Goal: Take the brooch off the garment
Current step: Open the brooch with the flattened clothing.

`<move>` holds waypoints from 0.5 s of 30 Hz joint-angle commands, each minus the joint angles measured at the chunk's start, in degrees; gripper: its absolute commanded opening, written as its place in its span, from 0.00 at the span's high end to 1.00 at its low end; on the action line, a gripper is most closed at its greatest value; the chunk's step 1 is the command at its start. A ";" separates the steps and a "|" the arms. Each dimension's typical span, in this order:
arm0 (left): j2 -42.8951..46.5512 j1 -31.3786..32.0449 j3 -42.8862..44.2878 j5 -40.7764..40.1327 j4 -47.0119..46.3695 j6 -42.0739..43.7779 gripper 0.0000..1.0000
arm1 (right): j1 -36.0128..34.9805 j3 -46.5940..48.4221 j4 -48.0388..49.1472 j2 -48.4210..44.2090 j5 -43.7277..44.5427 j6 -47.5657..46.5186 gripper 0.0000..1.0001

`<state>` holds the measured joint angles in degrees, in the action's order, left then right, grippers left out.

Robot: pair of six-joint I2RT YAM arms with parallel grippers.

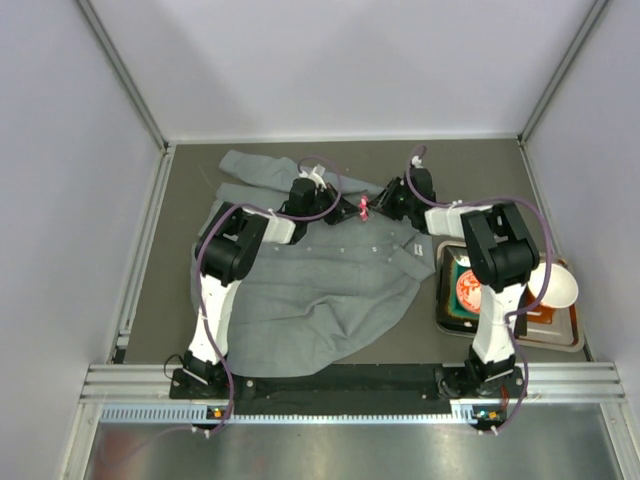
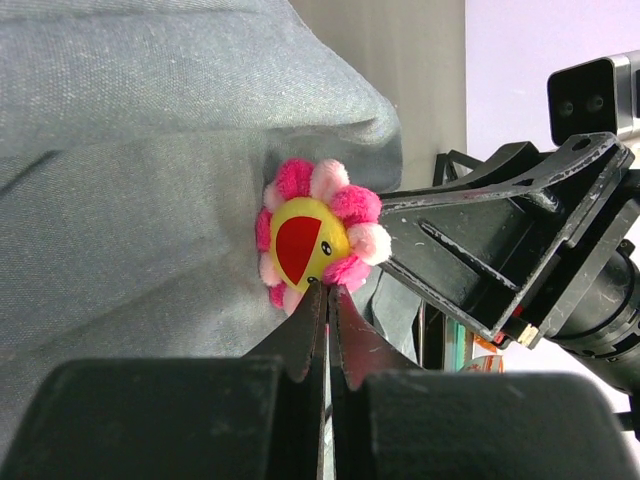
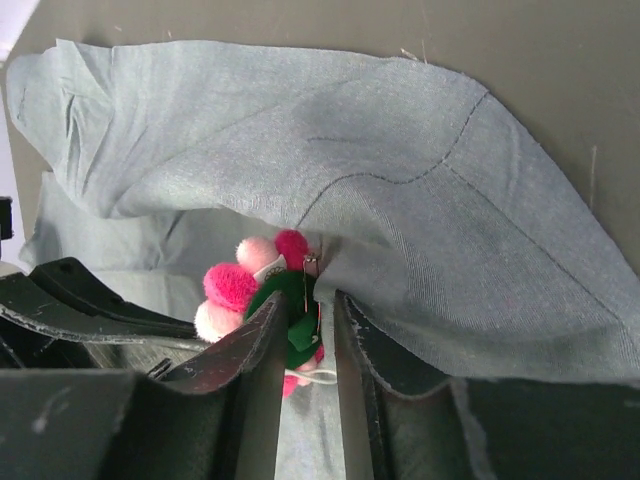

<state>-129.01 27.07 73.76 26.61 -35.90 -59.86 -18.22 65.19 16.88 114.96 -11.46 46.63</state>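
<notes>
Left of the brooch (image 2: 315, 235), the left gripper (image 2: 327, 290) has its 2 fingers clenched to a hairline slit. The tips sit at the flower's lower petals, against the grey garment (image 1: 300, 290). Whether any cloth is caught in that slit cannot be made out.

The brooch itself is pinned to a raised fold of the shirt, near the collar end, between the 2 arms. The left wrist camera shows its face: pink and magenta petals around a yellow centre with a red mouth. The right wrist camera shows only its back, a green pad with a small metal clasp, and the fabric arching over it.

Right of the brooch, the right gripper (image 3: 308, 305) is close to it. Its 2 fingers stand a narrow gap apart with the green backing visible between them. In the left wrist view, 1 of these fingers touches the petals on the flower's right side.

From overhead the brooch is a small pink speck, and both sets of fingers are too small to judge. Only that view shows the whole shirt, rumpled across the dark table (image 1: 180, 250) with a sleeve trailing beyond the brooch.

Well right of the brooch, a tray (image 1: 570, 340) holds a white bowl (image 1: 555, 285), partly hidden by the right arm.
</notes>
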 commanded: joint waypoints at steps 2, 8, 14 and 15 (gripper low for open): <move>1.22 0.18 -2.12 -2.70 2.59 3.25 1.00 | -0.85 3.45 2.80 1.67 -2.25 -0.93 0.74; 1.22 0.18 -1.95 -3.23 3.38 3.69 1.00 | -0.94 4.33 2.27 2.55 -3.04 -1.02 0.69; 0.60 0.18 -1.51 -2.88 3.47 3.60 1.00 | -1.47 5.04 2.28 3.08 -3.12 -1.28 0.71; 0.60 0.18 -1.42 -2.88 3.64 3.69 1.00 | -1.47 5.21 2.19 3.25 -3.30 -1.19 0.71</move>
<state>-128.53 26.98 72.97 25.23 -35.97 -58.54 -18.22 66.89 17.10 116.92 -12.64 46.06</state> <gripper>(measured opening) 0.011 0.296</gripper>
